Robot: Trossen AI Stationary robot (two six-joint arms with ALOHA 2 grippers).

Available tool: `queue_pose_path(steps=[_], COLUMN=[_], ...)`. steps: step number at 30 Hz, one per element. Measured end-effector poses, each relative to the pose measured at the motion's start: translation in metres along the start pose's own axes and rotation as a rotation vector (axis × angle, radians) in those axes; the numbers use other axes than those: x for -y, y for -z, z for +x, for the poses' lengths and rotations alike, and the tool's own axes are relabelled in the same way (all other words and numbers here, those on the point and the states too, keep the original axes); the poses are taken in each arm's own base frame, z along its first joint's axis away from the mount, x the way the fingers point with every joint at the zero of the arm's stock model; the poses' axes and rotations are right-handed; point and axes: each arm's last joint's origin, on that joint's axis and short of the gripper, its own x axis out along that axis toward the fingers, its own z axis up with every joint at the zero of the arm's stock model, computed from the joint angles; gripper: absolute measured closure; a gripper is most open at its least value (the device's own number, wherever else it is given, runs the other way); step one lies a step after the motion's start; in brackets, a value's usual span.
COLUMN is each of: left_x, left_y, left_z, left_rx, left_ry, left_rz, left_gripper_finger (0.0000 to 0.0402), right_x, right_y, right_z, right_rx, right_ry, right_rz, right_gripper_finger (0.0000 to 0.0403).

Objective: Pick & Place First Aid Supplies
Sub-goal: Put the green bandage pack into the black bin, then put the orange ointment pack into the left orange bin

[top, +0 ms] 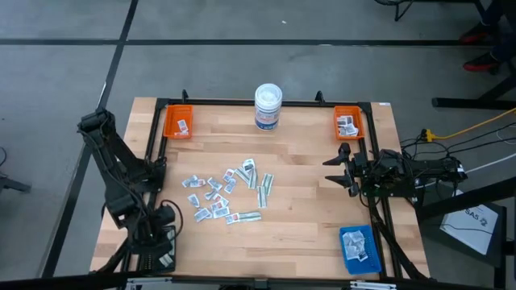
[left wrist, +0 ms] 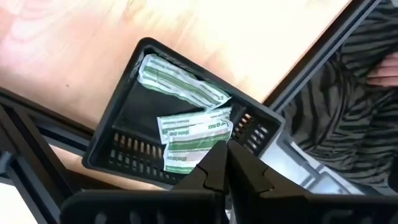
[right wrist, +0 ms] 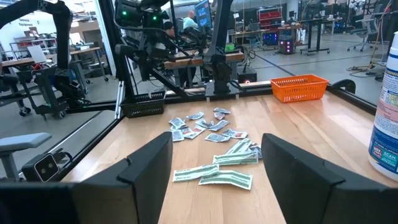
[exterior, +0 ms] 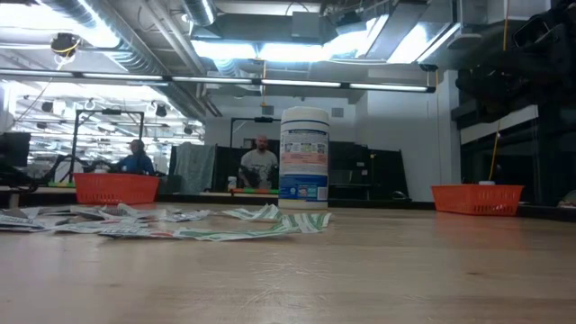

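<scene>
Left claw (left wrist: 227,163) sits with its fingers pinched together on a greenish strip, right over the black tray (left wrist: 118,124) at the tabletop's near left corner. A few greenish strips (left wrist: 186,134) lie inside, so I'd guess it's there for a drop-off. Most first aid supplies (top: 226,193) are scattered mid-tabletop (top: 306,209). Right claw (top: 345,167) waits at the right edge, fingers wide apart, aimed at the pile. Orange trays (top: 178,122) and a blue tray (top: 359,246) hold sorted packets.

white-and-blue-grey packets (top: 211,197), greenish strips (top: 264,187), orange trays (top: 178,122).
</scene>
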Motion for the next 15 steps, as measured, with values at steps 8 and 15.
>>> queue_pose_path(steps=[8, 15], left_x=[0.0017, 0.0015], left_y=[0.0011, 0.0024], left_z=[0.0092, 0.0093], left_rx=[-0.02, -0.05], left_ry=[-0.043, -0.052], left_rz=[0.014, -0.044], left_gripper_finger=[0.0394, 0.0365], right_x=[0.0, 0.0], right_y=[0.0, 0.0], right_z=[0.0, 0.0], right_rx=[0.0, 0.0], right_ry=[0.0, 0.0], right_rz=[0.0, 0.0], right_gripper_finger=[0.0158, 0.0158])
